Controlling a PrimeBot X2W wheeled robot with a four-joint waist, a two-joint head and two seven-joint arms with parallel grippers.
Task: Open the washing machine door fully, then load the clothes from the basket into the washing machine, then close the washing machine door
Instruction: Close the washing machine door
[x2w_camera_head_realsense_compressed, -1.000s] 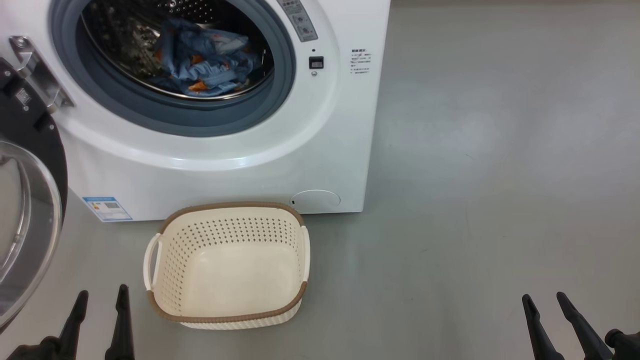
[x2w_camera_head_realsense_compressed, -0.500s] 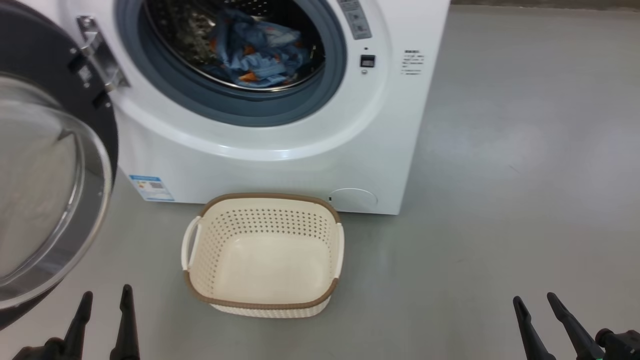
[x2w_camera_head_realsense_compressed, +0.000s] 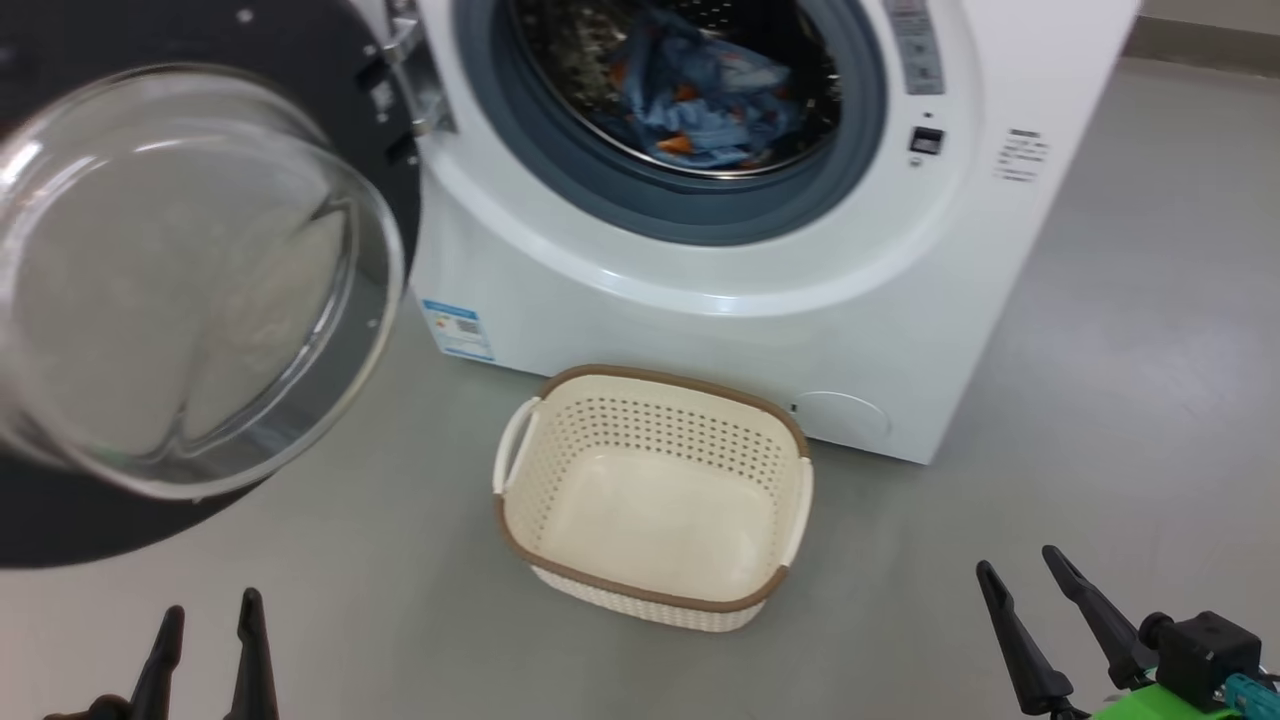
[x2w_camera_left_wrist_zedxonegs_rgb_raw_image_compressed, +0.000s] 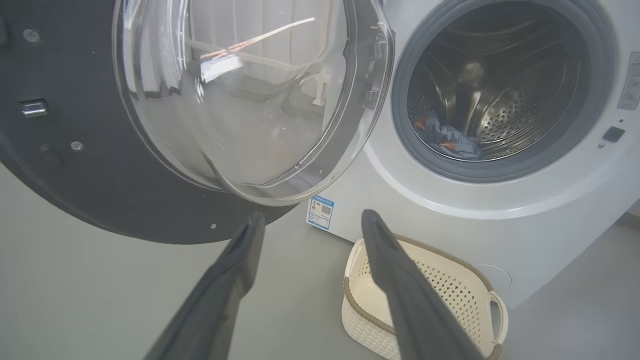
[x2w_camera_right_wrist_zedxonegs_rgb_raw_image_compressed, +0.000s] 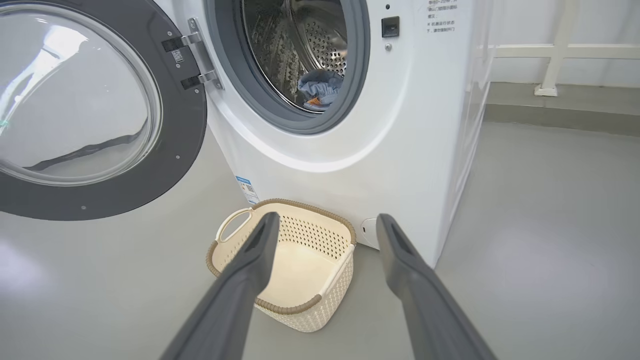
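Bright even light, glare on washing machine door (x2w_camera_left_wrist_zedxonegs_rgb_raw_image_compressed: 240, 100)

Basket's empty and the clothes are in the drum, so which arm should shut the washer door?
Left, probably. The washing machine door hangs open on the robot's left, just above the open left gripper in the head view; the open right gripper sits far across, beyond the empty basket.

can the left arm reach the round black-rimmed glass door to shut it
Probably yes: the left gripper, jaws open and empty, faces the round black-rimmed glass door with only bare grey floor between.
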